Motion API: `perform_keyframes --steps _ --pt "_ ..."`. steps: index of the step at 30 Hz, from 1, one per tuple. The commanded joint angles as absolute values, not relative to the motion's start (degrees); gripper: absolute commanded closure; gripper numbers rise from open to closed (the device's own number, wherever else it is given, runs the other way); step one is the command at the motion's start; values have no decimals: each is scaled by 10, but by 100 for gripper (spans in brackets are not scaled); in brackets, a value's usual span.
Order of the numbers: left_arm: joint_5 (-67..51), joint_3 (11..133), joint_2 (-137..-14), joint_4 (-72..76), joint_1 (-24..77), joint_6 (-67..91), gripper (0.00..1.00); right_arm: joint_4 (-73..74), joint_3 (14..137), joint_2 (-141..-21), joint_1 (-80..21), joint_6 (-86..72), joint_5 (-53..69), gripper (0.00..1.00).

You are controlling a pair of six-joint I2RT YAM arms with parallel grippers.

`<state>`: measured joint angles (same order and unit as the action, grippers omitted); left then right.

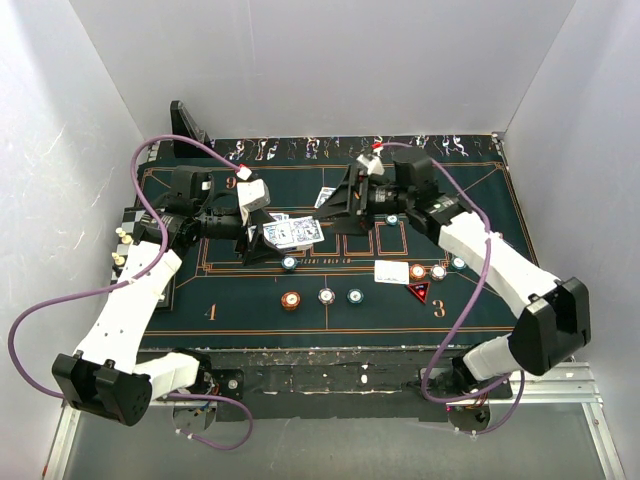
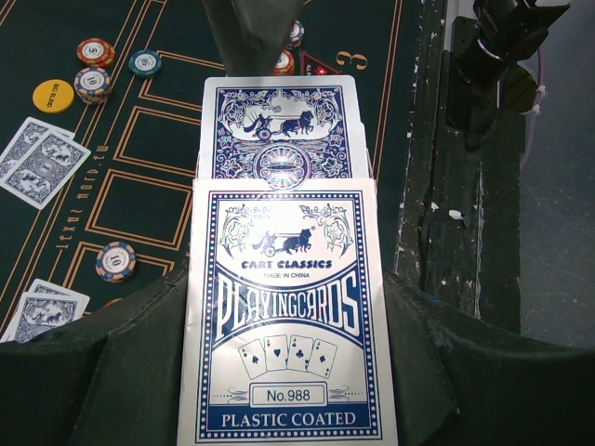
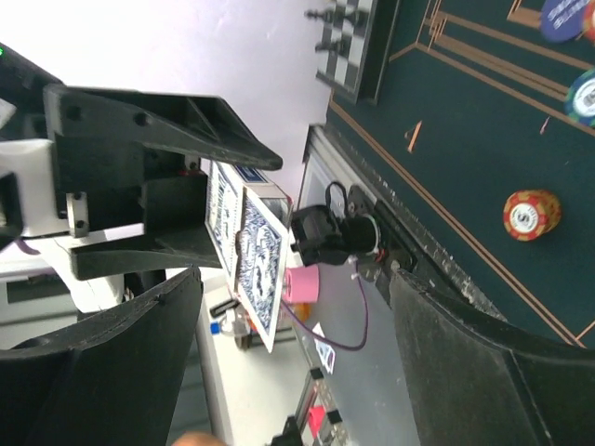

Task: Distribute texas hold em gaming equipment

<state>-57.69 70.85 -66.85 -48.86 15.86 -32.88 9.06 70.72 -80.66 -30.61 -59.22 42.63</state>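
The left gripper [image 2: 284, 307] is pressed together on a blue-and-white card box [image 2: 284, 334]. Its dark fingers [image 2: 139, 353] hug both long edges in the lower half of the left wrist view. A blue-backed card [image 2: 279, 125] pokes out of the box's far end, toward the top centre. The right gripper [image 3: 293, 279] stands spread wide with nothing between its fingers. It faces the box, which shows edge-on at centre left of the right wrist view, near but apart. From above, both grippers meet over the middle of the green mat [image 1: 240, 300]. On the mat, at the left edge of the left wrist view, lie two face-down card pairs, one mid-height [image 2: 37, 163] and one low [image 2: 42, 314], with a yellow disc [image 2: 53, 95] at upper left. From above, an orange chip [image 1: 291, 300], a white chip [image 1: 327, 295] and a teal chip [image 1: 354, 295] form a row at lower centre. Right of them sits the red triangular marker [image 1: 419, 291], just below a white card [image 1: 390, 271]. The chequered board [image 3: 358, 42] shows at the top of the right wrist view.
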Motion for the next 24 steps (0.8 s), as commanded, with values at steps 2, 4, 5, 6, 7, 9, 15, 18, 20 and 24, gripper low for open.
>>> perform_keyframes --steps 2,4,5,6,7,9,15,18,20,24 --pt "-597 721 -664 -484 158 -336 100 62 732 -834 -353 -592 447 11" --pt "-599 724 -665 -482 158 -336 100 62 735 -841 -365 -595 443 11" --pt "-598 727 -666 -479 158 -334 100 61 735 -843 -369 -596 442 11" --pt "-599 728 -667 -478 159 -332 100 57 733 -845 -372 -599 442 11" --pt "-599 729 -668 -476 158 -330 100 50 730 -845 -374 -603 443 10" --pt "-599 731 -668 -475 158 -329 100 33 717 -839 -374 -616 442 10" --pt "-598 730 -665 -475 158 -329 100 6 690 -826 -374 -643 445 23" --pt "-596 731 -664 -475 157 -329 100 6 682 -819 -374 -650 441 35" --pt "-596 732 -664 -475 158 -329 100 -15 677 -816 -374 -654 443 46" --pt "-597 732 -662 -475 158 -330 100 -13 674 -808 -373 -657 442 60"
